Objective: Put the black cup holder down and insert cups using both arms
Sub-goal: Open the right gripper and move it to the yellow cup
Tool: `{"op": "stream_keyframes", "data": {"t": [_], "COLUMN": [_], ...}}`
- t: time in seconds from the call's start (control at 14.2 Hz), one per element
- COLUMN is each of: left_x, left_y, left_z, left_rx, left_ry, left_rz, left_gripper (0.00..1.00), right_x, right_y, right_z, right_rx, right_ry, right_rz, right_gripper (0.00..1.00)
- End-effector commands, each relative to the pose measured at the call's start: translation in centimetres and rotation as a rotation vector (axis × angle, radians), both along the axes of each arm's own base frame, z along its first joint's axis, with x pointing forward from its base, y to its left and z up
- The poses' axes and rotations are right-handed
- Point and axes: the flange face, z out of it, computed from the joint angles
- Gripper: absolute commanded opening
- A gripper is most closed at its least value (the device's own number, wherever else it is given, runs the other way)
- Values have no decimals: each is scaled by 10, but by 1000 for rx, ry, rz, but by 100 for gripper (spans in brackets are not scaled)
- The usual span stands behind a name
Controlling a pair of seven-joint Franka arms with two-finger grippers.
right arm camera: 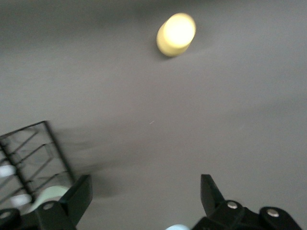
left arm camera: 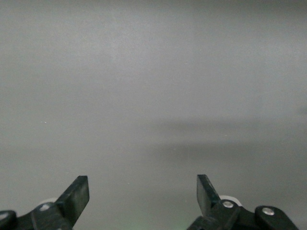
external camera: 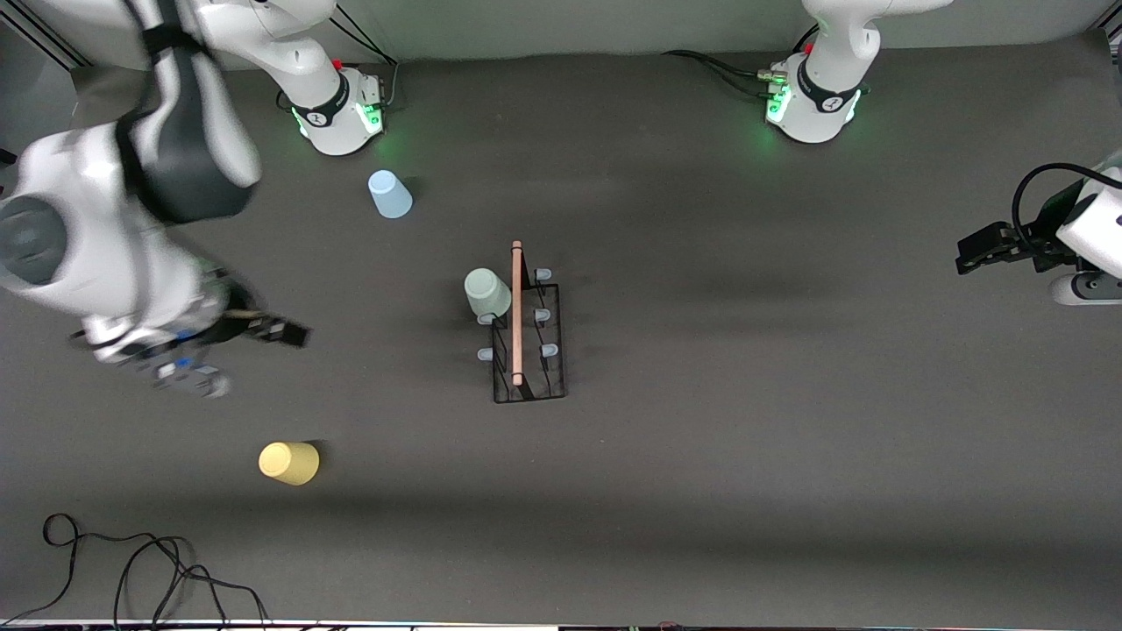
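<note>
Right end effector (external camera: 285, 332) is hanging with fingers spread above the counter (external camera: 745, 456) to the left of black cup holder (external camera: 528, 337), mint cup (external camera: 486, 293) sitting on it, while the left end effector (external camera: 973, 254) is idling agape at its end.

no legible text, label, brand name, number or sign appears in any of the three views; the only marking is a small pale emblem on the dark band of each arm base (external camera: 337, 109) (external camera: 820, 101), and it cannot be read as characters.
</note>
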Motion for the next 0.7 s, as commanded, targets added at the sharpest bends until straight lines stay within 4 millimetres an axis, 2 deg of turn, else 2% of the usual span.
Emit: {"op": "stream_keyframes", "data": {"t": [0.0,0.14,0.28,0.49,0.63], "left_x": [1,2,2,2,2], "left_y": [-2,-2,-3,-1,-1], "left_z": [2,1,-1,-1,-1], "left_rx": [-11,-11,-12,-12,-9], "left_ry": [3,5,8,9,9], "left_rz": [-2,-1,-3,-1,-3], "left_gripper": [100,100,100,100,100], "right_x": [41,62,78,95,99], "right_y": [-43,-67,-68,-70,-75], "right_z": [-10,-34,-58,-129,-172], "right_rx": [4,3,-8,-12,23], "right_ry": [-16,-38,-103,-136,-160], "right_rz": [174,217,225,248,216], "right_gripper": [100,100,100,100,100]}}
